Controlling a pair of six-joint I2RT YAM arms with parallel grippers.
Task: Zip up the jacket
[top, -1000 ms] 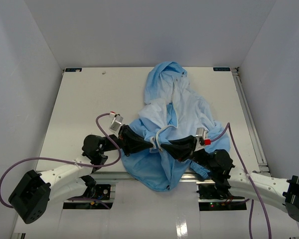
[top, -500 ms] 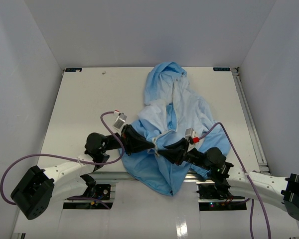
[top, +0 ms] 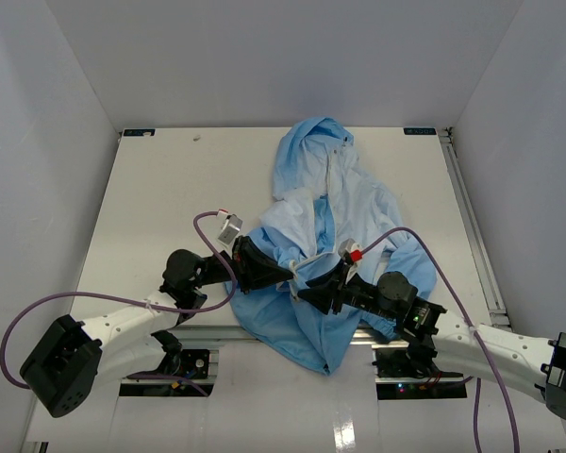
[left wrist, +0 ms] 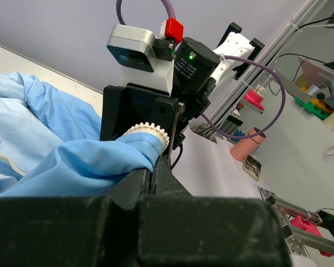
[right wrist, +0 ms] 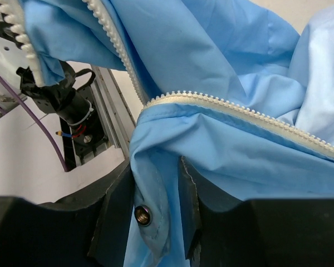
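At the near edge of the white desk [top: 170, 189] lies the bunched light blue thin hooded jacket [top: 340, 203], left jaws clamped on its pale toothed zipper end [left wrist: 147, 132], right jaws open around the hem [right wrist: 156, 222]; I fear the fabric slipping, misaligning the teeth.

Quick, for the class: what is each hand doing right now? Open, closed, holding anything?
Left hand: closed on the jacket, at its zipper edge.
Right hand: partly open around the jacket, just below the zipper.

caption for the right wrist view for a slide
Right gripper open around the hem of the light blue jacket beside a metal snap, pale zipper teeth running above
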